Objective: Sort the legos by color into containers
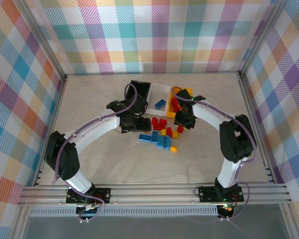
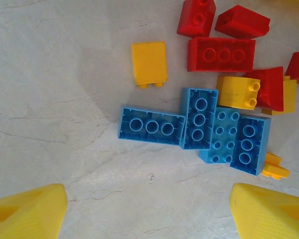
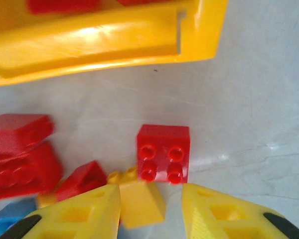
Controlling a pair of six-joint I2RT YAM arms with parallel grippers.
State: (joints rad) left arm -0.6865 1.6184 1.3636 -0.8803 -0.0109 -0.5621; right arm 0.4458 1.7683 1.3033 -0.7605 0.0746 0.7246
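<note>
Left hand [image 2: 149, 205] spread wide, four blue legos [image 2: 199, 118]

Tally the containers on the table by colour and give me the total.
Black bin: 1
White bin: 1
Yellow bin: 1
Total: 3

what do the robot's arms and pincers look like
Both the left arm and right arm have white tube links, chunky black joints and a purple cable running along them. The left pincer and right pincer have yellow wedge fingers with ribbed faces; the right's carry black patches.
</note>
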